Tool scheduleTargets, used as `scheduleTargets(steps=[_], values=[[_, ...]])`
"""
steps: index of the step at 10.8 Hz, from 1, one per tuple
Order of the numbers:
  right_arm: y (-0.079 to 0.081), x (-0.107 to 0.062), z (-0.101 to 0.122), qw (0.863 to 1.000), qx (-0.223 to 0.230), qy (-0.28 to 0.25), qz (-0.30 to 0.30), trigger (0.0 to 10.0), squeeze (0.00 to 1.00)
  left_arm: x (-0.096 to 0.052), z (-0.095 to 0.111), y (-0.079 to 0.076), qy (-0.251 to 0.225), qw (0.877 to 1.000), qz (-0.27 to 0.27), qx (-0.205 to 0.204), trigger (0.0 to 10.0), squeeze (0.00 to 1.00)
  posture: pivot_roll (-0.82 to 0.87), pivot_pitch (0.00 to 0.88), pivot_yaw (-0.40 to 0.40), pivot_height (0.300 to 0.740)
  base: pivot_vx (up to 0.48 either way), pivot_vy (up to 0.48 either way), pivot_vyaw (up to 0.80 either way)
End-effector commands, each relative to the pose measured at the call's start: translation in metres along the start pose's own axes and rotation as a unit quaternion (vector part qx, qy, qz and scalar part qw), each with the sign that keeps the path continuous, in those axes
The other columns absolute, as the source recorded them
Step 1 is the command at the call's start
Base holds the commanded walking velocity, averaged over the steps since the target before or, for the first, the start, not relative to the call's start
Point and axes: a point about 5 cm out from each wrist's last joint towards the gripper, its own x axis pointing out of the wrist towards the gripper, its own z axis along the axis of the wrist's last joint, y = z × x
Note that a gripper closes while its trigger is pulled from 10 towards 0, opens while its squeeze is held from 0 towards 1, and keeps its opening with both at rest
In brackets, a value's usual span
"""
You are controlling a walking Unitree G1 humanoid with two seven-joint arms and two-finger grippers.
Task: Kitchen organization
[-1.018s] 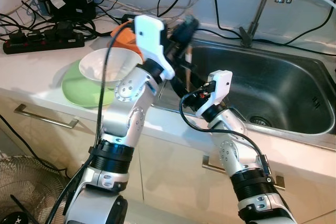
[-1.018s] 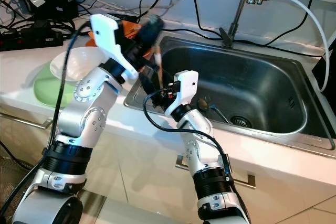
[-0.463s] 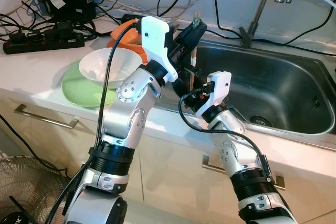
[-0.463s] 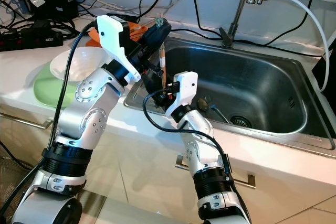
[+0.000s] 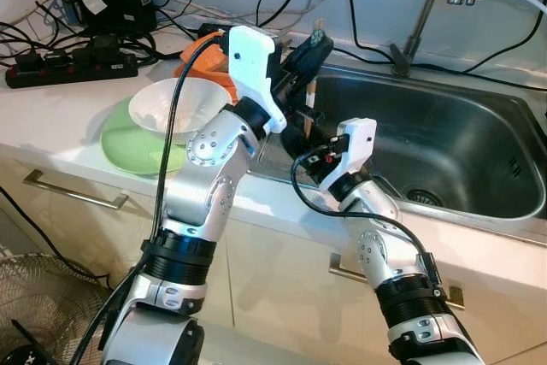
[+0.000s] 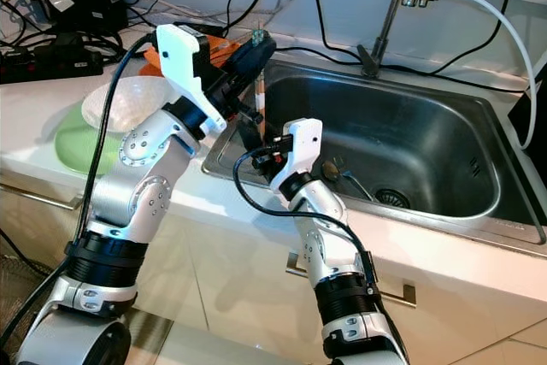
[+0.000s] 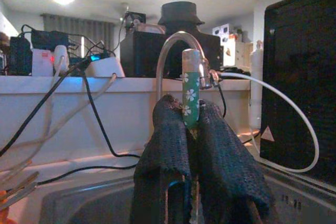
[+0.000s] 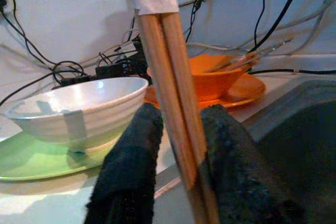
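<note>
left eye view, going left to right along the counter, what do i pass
power strip → green plate with the white bowl on it → orange bowl → left gripper holding the chopsticks → sink

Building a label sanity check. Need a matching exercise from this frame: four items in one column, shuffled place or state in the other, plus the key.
Items:
1. white bowl
2. orange bowl
3. chopsticks
4. green plate

Place or state:
A. sits on an orange plate by the sink's rim
B. flat on the counter, carrying a bowl
C. held upright by the left gripper
D. rests on the green plate

Pairs: 1-D, 2-A, 3-C, 4-B. The left gripper pinches the chopsticks' patterned top end; the right gripper is open around them lower down.
</note>
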Motion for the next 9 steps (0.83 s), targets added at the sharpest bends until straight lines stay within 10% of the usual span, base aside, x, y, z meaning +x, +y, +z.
scheduleTargets(steps=[1, 6, 7, 8, 9], values=[[-0.0005, 0.004, 0.0057, 1.0, -0.012, -0.007, 0.001, 0.0, 0.0, 0.0018, 0.003, -0.0017, -0.005, 1.0, -0.004, 0.006, 10.0, 0.0, 0.22, 0.0, -0.017, 0.74, 0.0, 0.0, 0.0], [-0.0032, 0.0044, 0.0025, 1.0, -0.009, -0.004, -0.011, 0.0, 0.0, 0.0018, 0.0003, -0.0043, 0.0, 1.0, -0.011, 0.003, 10.0, 0.0, 0.22, 0.0, -0.019, 0.74, 0.0, 0.0, 0.0], [-0.0045, 0.0045, 0.003, 1.0, -0.009, -0.004, -0.013, 0.0, 0.0, 0.0021, 0.0007, -0.0046, -0.003, 1.0, -0.009, 0.006, 10.0, 0.14, 0.22, 0.0, -0.02, 0.74, 0.0, 0.0, 0.0], [-0.0054, 0.0047, 0.0031, 1.0, -0.01, -0.005, -0.014, 0.0, 0.0, 0.0021, 0.0004, -0.0048, -0.005, 1.0, -0.008, 0.0, 10.0, 1.0, 0.22, 0.0, -0.019, 0.74, 0.0, 0.0, 0.0], [-0.0064, 0.0048, 0.0034, 1.0, -0.011, -0.005, -0.017, 0.0, 0.0, 0.0021, 0.0004, -0.0049, -0.006, 1.0, -0.007, -0.002, 10.0, 1.0, 0.22, 0.0, -0.02, 0.74, 0.0, 0.0, 0.0]])
